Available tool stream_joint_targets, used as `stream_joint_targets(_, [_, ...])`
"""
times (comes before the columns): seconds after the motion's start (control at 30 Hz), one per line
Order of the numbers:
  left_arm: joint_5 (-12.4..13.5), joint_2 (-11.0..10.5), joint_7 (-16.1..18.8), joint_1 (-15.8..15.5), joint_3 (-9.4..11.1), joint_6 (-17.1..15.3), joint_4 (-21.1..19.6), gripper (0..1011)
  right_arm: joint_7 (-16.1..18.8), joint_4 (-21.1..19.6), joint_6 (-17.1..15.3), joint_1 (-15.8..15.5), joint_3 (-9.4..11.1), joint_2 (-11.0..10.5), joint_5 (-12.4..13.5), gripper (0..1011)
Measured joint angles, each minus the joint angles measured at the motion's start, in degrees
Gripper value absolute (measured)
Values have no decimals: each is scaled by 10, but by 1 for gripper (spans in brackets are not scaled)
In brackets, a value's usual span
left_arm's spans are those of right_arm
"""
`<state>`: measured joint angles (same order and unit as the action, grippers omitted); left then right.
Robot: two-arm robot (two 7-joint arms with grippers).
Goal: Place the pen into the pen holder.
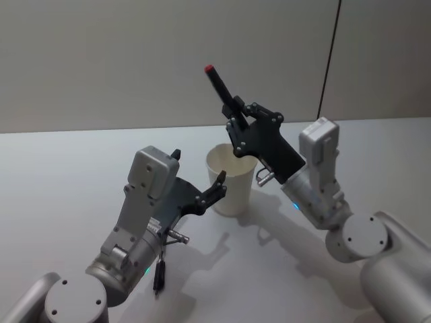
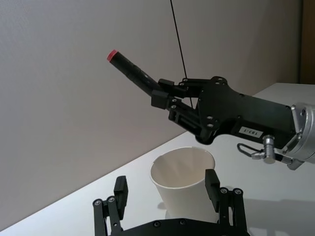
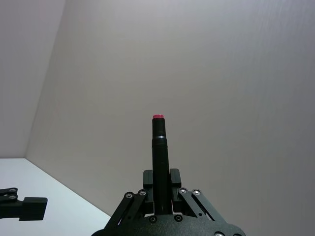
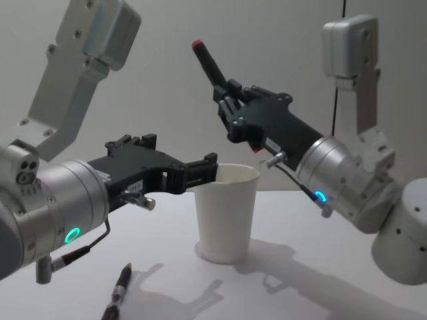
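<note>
Over the pen holder (image 1: 232, 185), right tool (image 1: 236, 124) clamps pen (image 1: 219, 84); left tool (image 1: 199, 166) wide beside it.

Matt white paper — pen holder (image 1: 232, 190); matt black plastic — pen (image 1: 221, 86).

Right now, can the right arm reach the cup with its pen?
Probably yes: the right gripper holds the pen just above the cup, whose mouth is open; the left gripper is open beside the cup, not over it.
</note>
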<state>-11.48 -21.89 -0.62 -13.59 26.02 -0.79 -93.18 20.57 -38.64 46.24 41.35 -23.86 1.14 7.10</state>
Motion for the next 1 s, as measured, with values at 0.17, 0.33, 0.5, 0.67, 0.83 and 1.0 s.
stream_joint_targets(0.17, [0,0,0,0,0,0,0,1003,-6,47,16,22,-3,14,-5,185])
stream_joint_targets(0.33, [0,0,0,0,0,0,0,1003,-6,103,37,49,-4,30,-6,195])
stream_joint_targets(0.5, [0,0,0,0,0,0,0,1003,-1,151,54,71,-4,43,-4,302])
stream_joint_targets(0.67, [0,0,0,0,0,0,0,1003,6,194,73,92,-2,54,-2,476])
stream_joint_targets(0.83, [0,0,0,0,0,0,0,1003,11,226,89,107,0,62,-1,606])
stream_joint_targets(1.0, [0,0,0,0,0,0,0,1003,15,244,99,116,1,67,-1,746])
